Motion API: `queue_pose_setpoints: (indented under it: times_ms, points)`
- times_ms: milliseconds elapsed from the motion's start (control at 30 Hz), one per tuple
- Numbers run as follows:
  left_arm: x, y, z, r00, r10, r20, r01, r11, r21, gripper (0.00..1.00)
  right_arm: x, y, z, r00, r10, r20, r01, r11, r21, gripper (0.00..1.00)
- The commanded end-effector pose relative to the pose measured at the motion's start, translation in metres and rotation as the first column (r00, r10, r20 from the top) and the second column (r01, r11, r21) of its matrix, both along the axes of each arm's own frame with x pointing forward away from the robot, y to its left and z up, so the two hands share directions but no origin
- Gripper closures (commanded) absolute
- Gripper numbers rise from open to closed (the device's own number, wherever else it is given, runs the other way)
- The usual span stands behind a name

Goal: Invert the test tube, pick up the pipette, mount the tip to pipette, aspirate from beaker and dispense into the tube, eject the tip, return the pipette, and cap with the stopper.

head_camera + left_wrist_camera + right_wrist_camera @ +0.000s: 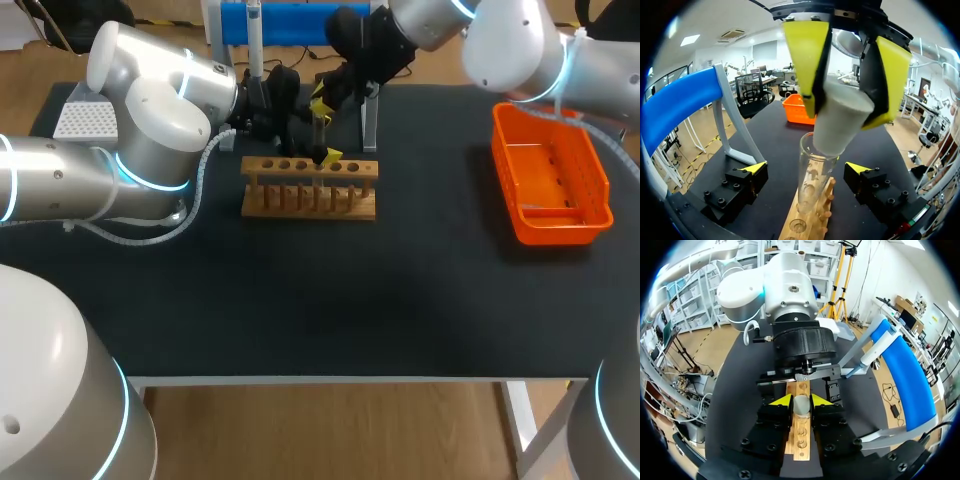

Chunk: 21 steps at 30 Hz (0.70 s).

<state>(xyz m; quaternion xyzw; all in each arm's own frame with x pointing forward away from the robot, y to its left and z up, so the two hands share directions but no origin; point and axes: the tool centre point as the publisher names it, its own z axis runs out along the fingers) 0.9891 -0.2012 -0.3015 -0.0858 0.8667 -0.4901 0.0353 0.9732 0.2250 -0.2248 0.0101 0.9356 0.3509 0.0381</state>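
The right pincer [800,401] pinches the grey stopper [840,125] at the tube's [810,160] mouth. The left pincer [806,172] is spread wide beside the tube.

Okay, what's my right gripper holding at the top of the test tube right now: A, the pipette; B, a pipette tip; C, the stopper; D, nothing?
C: the right gripper pinches the stopper from both sides at the mouth of the test tube.

Black table [300,300] bears wooden rack [309,187] (centre-back), orange basket [562,228].
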Motion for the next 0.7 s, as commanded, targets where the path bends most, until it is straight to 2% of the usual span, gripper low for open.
queue_pose_setpoints:
  times_ms: [33, 700]
  points:
    - [-0.0007, -0.0003, 0.0001, 1.0, 0.002, 0.001, -0.002, 1.0, 0.0, 0.0, 0.0026, 0.0002, -0.0028, 1.0, -0.001, -0.008, 0.001, 1.0, -0.009, 1.0]
    - [-0.0007, -0.0003, 0.0001, 1.0, 0.002, 0.001, -0.002, 1.0, 0.0, 0.0, 0.0017, -0.0011, 0.0049, 1.0, -0.001, 0.002, 0.001, 1.0, -0.003, 1.0]
